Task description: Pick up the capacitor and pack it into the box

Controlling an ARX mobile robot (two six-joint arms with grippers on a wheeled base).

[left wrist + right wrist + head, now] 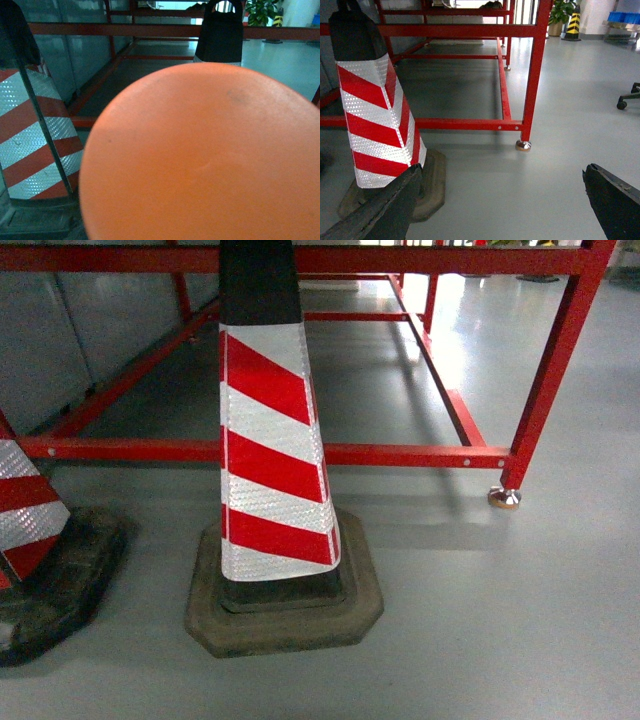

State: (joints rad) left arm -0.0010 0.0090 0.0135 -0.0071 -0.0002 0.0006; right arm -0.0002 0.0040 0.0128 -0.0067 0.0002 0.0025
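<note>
Right claw [502, 210] with its two dark fingers [380, 210] spread wide apart, pointing forward over the floor

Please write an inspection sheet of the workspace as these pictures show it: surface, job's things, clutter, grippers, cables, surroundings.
Surface: grey smooth floor; no table seen.
Job's things: orange rounded thing in the left wrist view, most likely the capacitor; no box in any view.
Clutter: red-and-white striped traffic cone on a dark rubber base straight ahead; second striped cone at the left edge.
Grippers: right gripper open, its dark fingers wide apart and holding nothing; left gripper not in view, because a smooth orange rounded surface fills the left wrist view.
Cables: nothing seen.
Surroundings: red metal frame behind the cones; yellow-and-black cone far back.
</note>
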